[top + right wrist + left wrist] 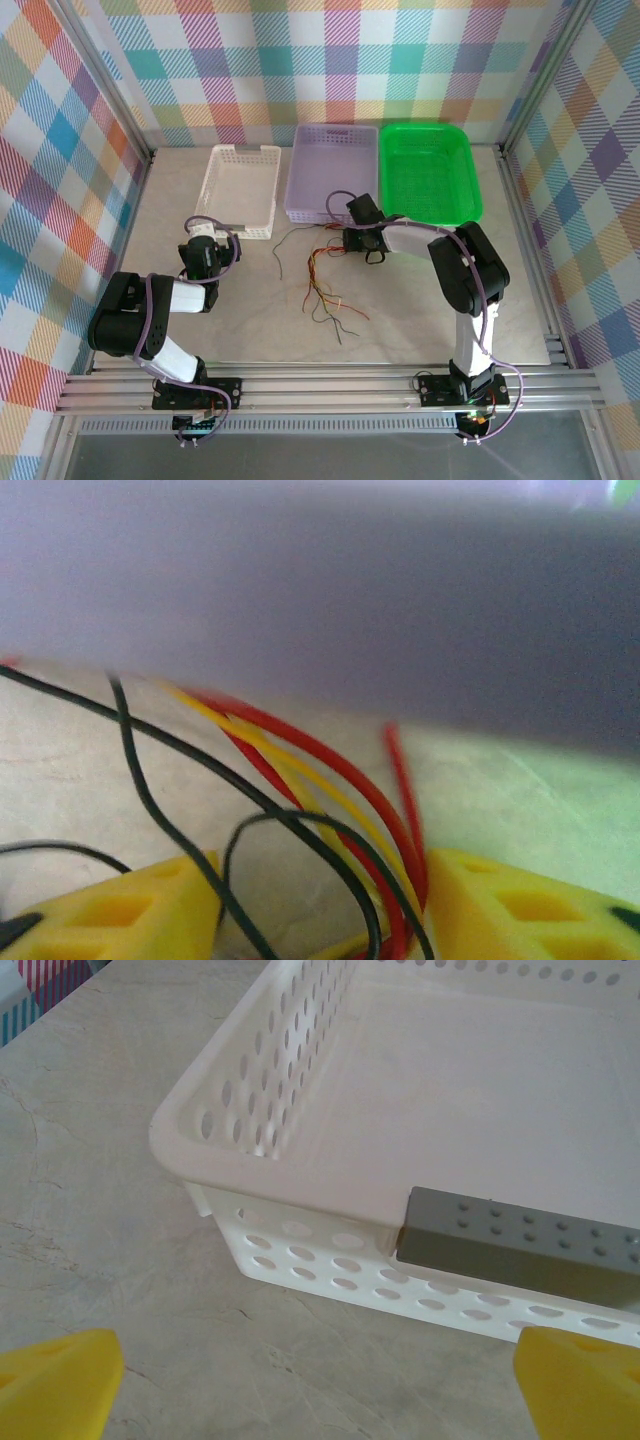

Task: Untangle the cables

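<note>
The cables (325, 285) are thin red, yellow and black wires, lying tangled on the table in front of the purple basket (332, 170). My right gripper (358, 245) is low at the bunch's far end, close to that basket's wall (320, 600). In the right wrist view its yellow fingers (520, 910) stand apart around the gripper's gap (320, 910). Red, yellow and black wires (330, 790) run between them, the red ones against the right finger. My left gripper (212, 228) is wide open (318, 1390) over bare table, just short of the white basket's near corner (300, 1250).
A grey block (520, 1250) sits on the white basket's (240, 185) near rim. A green tray (430, 170) stands right of the purple basket. Metal rails run along the table's near edge (330, 385), and checked walls close in the sides.
</note>
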Available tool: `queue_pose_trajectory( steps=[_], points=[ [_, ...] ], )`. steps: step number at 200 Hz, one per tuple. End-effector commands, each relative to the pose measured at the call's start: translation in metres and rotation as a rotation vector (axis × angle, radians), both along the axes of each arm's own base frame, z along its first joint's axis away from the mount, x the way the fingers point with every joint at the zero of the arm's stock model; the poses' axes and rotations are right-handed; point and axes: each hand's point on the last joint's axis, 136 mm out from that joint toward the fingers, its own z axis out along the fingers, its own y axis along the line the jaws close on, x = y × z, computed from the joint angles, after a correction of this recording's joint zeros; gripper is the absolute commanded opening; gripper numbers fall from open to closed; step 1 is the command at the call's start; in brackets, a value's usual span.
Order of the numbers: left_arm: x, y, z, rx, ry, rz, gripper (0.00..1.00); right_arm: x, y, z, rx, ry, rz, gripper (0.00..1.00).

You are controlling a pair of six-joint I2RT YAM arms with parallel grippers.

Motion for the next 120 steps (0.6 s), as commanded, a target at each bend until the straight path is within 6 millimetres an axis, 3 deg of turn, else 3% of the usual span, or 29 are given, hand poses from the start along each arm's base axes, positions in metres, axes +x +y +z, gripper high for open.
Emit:
queue_pose_trajectory(
  steps=[1, 99, 120],
  points=[
    [0.006, -0.001, 0.011, -0.008, -0.043, 0.002, 1.00, 0.004, 0.007, -0.004, 0.033, 0.005, 0.002, 0.48],
    [0.003, 0.002, 0.019, -0.011, -0.061, 0.020, 1.00, -0.012, 0.019, 0.000, 0.125, 0.028, 0.051, 0.00],
    [0.001, 0.000, 0.023, -0.008, -0.078, 0.006, 1.00, -0.016, 0.019, 0.007, 0.133, 0.017, 0.055, 0.00]
  ],
)
